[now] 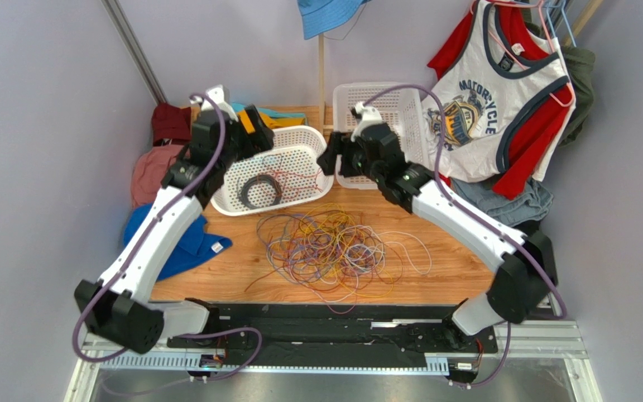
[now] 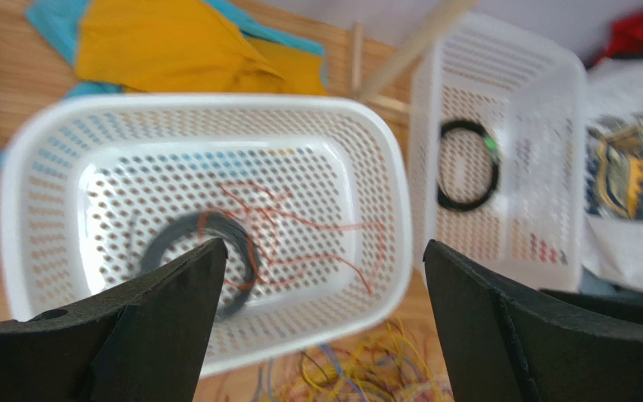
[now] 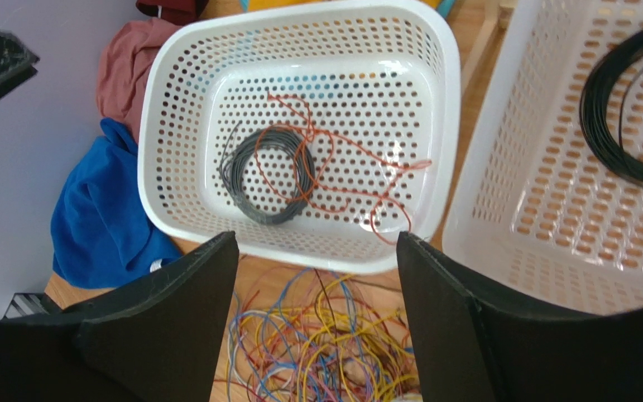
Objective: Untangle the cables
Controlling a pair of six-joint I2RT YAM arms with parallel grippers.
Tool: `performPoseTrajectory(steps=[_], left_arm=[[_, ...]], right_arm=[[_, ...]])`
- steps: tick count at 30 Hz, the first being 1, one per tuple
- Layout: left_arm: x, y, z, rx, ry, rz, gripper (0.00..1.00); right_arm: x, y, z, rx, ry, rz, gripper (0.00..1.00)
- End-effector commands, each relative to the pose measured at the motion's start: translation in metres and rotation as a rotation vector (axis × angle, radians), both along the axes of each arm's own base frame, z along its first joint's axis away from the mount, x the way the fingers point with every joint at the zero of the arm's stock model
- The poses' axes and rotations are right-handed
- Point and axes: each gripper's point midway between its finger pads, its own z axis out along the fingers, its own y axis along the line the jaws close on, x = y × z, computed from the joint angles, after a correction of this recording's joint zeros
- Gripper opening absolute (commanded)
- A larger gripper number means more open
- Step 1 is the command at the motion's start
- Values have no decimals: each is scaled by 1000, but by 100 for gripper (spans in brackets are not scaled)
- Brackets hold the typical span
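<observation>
The cables (image 1: 333,247) lie in a messy knot of yellow, orange, purple, red, white and blue wires on the wooden table. The knot also shows low in the left wrist view (image 2: 367,368) and in the right wrist view (image 3: 333,352). One loose orange strand (image 3: 342,159) lies in the left white basket (image 1: 300,203) over a black coil (image 3: 266,176). My left gripper (image 1: 259,130) hangs open and empty above that basket (image 2: 216,102). My right gripper (image 1: 333,155) is open and empty above the gap between the two baskets, behind the knot.
A second white basket (image 1: 400,100) stands at the back right and holds a black coil (image 3: 627,117). Blue cloth (image 1: 191,239) and pink cloth (image 1: 153,172) lie on the left. Yellow cloth (image 2: 182,42) lies behind the left basket. A shirt (image 1: 484,109) hangs at the right.
</observation>
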Motion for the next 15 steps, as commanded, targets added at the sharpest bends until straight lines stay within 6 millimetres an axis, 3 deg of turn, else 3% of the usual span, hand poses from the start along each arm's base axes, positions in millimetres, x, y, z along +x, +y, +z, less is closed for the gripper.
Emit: performPoseTrajectory(steps=[1,2,3,4,5,6,7,8,9,11,15], left_arm=[[-56,-52,5,-98,-77,-148,96],[-69,-55,-28,-106,-20,-140,95],[-89,-64,-25,-145,-46,-176,95],[-97,-68,-28,-182,-64,-191,94],[-109,-68,-60,-189,-5,-189,94],[-122,-67,-58,-216,-18,-200,93],[-134,-72,-69,-213,9,-228,92],[-144,-70,-86,-203,44,-225,92],[-157,-72,-85,-211,40,-253,92],[-174,-65,-97,-205,59,-252,92],[-199,-66,-106,-204,65,-296,92]], right_arm=[[-51,-25,-24,2,-1,-48,72],[-67,-22,-32,-9,2,-31,72],[-81,-26,-32,-7,-9,-25,72],[-92,-33,-58,-54,18,-33,72],[-107,-30,-67,-72,22,-10,71],[-117,-33,-70,-80,24,-4,71],[-126,-41,-89,-118,41,-14,70],[-137,-40,-94,-127,44,5,70],[-144,-44,-95,-123,42,6,69],[-157,-53,-115,-147,72,7,66],[-177,-65,-126,-122,80,11,64]])
